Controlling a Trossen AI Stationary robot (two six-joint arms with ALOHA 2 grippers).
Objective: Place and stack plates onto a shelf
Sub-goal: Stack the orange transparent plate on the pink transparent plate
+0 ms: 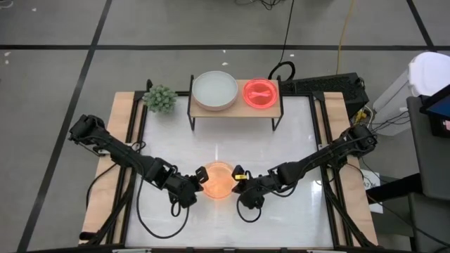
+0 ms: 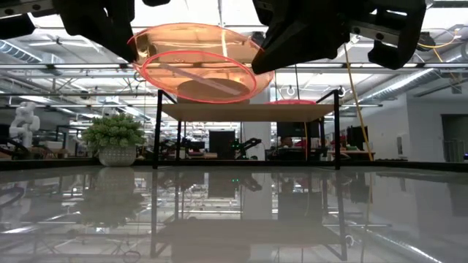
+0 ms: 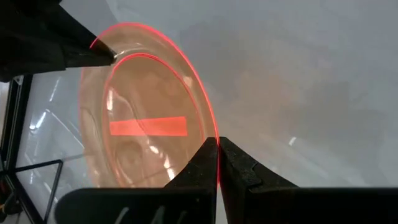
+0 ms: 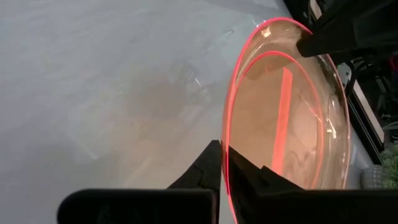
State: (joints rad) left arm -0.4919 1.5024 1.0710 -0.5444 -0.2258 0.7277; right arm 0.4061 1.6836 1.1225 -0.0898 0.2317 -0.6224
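Orange plate, lifted clear of the table, is pinched at opposite rims by left claw and right claw.

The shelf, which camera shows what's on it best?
High view: the shelf is seen from above, holding a pale plate and a magenta plate. Low view shows it edge-on behind the lifted orange plate; wrist views miss it.

left end effector clamped, raised | right end effector clamped, raised | 2 arms converge mid-table
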